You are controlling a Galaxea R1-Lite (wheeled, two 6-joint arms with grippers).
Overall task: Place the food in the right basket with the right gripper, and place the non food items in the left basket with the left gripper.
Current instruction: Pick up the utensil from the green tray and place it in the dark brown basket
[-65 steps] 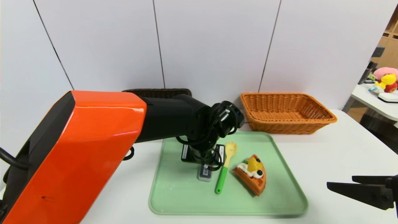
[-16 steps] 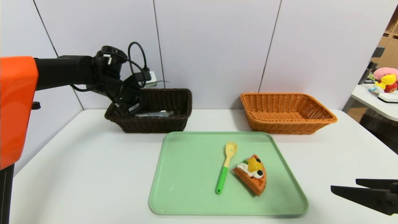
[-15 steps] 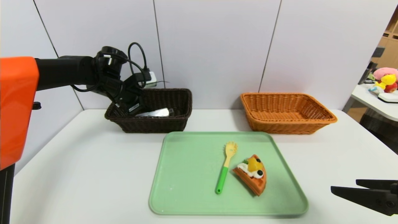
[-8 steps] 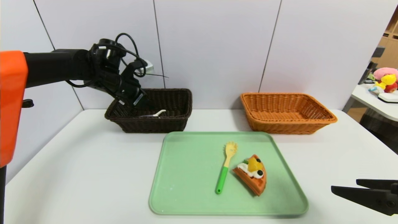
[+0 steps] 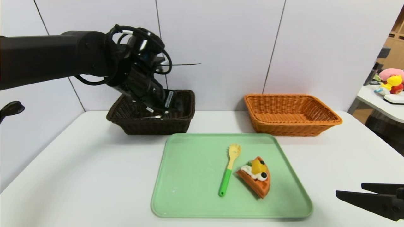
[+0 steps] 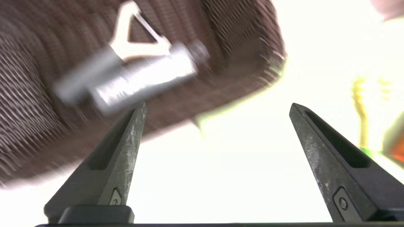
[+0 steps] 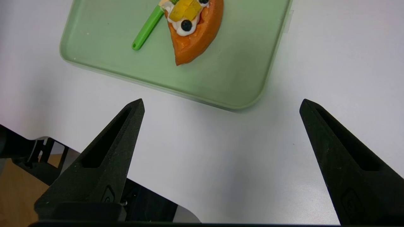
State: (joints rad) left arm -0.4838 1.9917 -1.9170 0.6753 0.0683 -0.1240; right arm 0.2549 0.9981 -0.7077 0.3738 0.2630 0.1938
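Note:
A waffle slice (image 5: 256,176) topped with cream and fruit lies on the green tray (image 5: 189,176). Beside it is a pasta spoon (image 5: 228,173) with a green handle and yellow head. The dark brown left basket (image 5: 151,126) holds a silver, white-tipped item (image 6: 135,75). My left gripper (image 6: 217,104) hangs open and empty over that basket's front edge. The orange right basket (image 5: 290,113) has nothing visible in it. Open and empty, my right gripper (image 7: 221,100) hovers over the table near the tray's front right corner. The waffle slice (image 7: 195,34) is ahead of it.
The white table's front edge (image 7: 151,189) lies just below my right gripper. A second table with plush toys (image 5: 391,82) stands at the far right. A white panelled wall runs behind both baskets.
My left arm carried the silver item from the tray to the dark basket and let it go. It has since swung up and to the right. The right arm has stayed put.

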